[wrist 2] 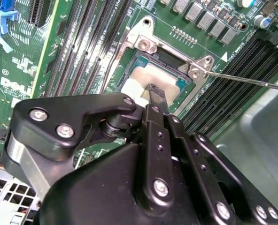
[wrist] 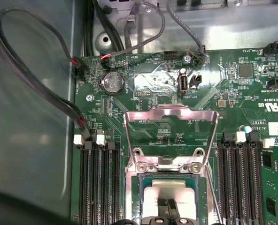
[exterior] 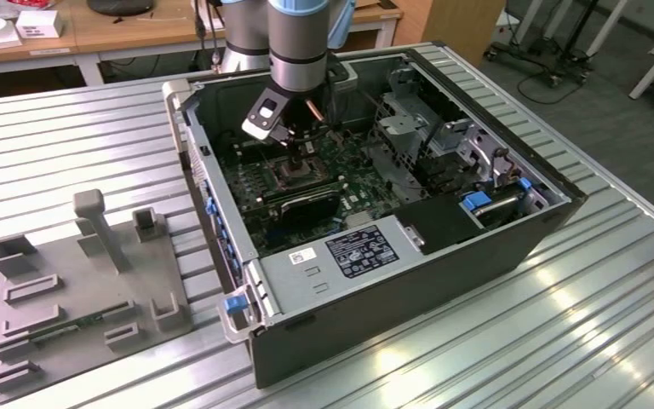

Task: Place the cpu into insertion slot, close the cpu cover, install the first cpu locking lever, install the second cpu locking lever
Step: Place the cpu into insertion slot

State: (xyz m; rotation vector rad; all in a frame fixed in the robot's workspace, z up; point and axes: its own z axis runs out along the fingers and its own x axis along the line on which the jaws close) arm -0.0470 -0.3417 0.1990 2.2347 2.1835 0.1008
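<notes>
The computer case lies open on its side on a ribbed metal table, and its walls hem the arm in on every side, so the only free way is straight up through the open top. Long black memory slots run close along both flanks of the insertion slot, and loose cables loop past the board's edge. On the exterior view's left a grey fixture tray sits well apart from the case, with wooden desks behind. The cpu lies flat and face up inside the slot, its edges square with the rim. The cpu cover is swung back on its hinge, away from the slot, toward a coin cell; how steeply it stands I cannot tell. A thin metal lever juts sideways from one hinge corner. The gripper is down over the cpu's middle, fingertips drawn together, nothing visible between them.
</notes>
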